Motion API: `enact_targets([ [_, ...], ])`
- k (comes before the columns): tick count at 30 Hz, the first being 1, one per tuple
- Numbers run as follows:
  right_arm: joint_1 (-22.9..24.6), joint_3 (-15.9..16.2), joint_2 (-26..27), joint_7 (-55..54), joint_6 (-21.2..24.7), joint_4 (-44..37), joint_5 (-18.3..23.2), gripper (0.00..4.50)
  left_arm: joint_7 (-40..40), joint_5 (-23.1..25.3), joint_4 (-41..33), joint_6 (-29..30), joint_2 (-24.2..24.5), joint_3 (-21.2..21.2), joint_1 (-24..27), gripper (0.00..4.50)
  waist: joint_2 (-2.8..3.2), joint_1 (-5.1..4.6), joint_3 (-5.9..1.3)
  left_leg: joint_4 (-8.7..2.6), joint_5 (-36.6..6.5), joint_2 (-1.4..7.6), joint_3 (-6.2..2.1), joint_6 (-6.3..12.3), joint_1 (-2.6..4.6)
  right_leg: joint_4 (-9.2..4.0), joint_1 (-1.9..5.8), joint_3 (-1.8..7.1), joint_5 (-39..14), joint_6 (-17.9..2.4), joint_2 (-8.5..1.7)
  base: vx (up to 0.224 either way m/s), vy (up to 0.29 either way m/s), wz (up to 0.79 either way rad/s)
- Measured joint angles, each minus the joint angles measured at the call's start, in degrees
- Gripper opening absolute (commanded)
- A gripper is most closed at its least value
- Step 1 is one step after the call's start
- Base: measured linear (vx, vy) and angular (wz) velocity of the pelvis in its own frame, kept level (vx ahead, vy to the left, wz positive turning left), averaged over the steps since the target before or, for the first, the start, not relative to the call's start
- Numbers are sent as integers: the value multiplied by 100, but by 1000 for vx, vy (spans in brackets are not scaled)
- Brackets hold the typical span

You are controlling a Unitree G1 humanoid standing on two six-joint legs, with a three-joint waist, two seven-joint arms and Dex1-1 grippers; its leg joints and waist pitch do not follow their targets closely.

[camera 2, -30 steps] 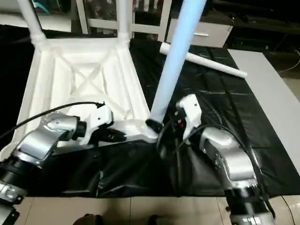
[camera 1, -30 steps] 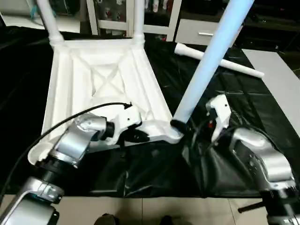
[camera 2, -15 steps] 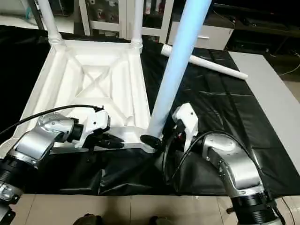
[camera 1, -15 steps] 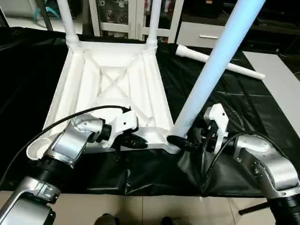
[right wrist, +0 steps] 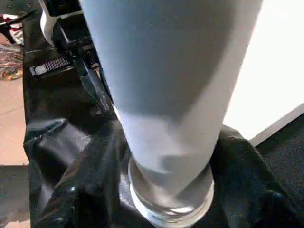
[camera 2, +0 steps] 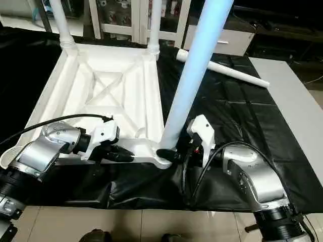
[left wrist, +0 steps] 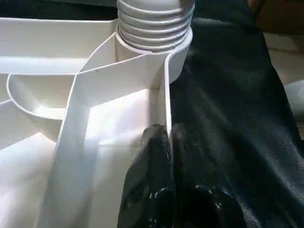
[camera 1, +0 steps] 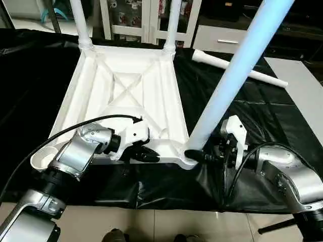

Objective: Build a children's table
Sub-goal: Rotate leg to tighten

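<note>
White plastic is seen across the work: the children's table top (camera 1: 126, 96) is laid upside down on a black sheet (camera 1: 242, 101), with its X-ribbed underside turned up. At the far side, two legs (camera 1: 81, 22) are stood upright in the corner sockets. At the near rim, the left end effector (camera 1: 144, 154) is closed on the thin wall of the rim, one finger (left wrist: 152, 156) on each side of it. At the near right corner a third leg (camera 1: 237, 70) is set tilted in its socket. The right end effector (camera 1: 199, 155) is placed around the base of this leg; whether it is gripped cannot be told. A fourth leg (camera 1: 237, 68) is left lying on the sheet, further right.
</note>
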Motion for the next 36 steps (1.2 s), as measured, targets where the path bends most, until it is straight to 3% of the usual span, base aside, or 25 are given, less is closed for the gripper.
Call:
enact_targets([
  [7, -57, 19, -21, 52, -46, 63, -55, 209, -21, 2, 0, -6, 5, 0, -1, 0, 0, -1, 0, 0, 0, 0, 0, 0, 0, 0, 0, 0, 0, 0, 0, 0, 0, 0],
  [15, -129, 81, -13, 49, -69, 122, -115, 196, -16, 13, 0, -13, 15, -1, -1, 0, -4, -13, -3, 1, 0, 0, 0, 0, 3, 2, 0, 1, 0, 0, 0, 0, 0, 0],
  [19, -247, 52, 321, -331, -85, 426, -213, 196, 225, 66, 75, 59, -44, 62, -7, 0, -25, -46, -17, 10, 1, 1, -1, -4, 19, 21, 7, 4, 0, 0, 0, 0, 0, 0],
  [25, -846, -227, 1363, -1877, -82, 1423, -501, 195, 1250, 300, 293, 565, -504, 307, -63, 0, -39, -350, -23, 10, 10, -4, -46, -24, 79, -13, 48, -23, -21, 34, 2, -26, 1, -5],
  [29, -1322, -449, 1968, -2843, -192, 2179, -598, 195, 1973, 455, 493, 885, -871, 374, -211, 0, -28, -480, -19, 0, 9, -12, -174, -26, 97, -146, 110, -142, -24, 37, 2, 0, 0, 0],
  [32, -1879, -759, 2408, -3871, -346, 2967, -755, 195, 2829, 646, 810, 1222, -1426, 479, -464, 0, -24, -562, -14, 1, 9, -14, -195, -26, 86, -213, 108, -175, -24, 35, -1, 0, 0, 0],
  [36, -2233, -970, 2716, -4743, -677, 3560, -826, 194, 3576, 700, 985, 1515, -1873, 555, -611, 0, -11, -621, -5, -2, 8, -20, -201, -24, 86, -282, 120, -188, -24, 35, -3, 0, 0, 0],
])
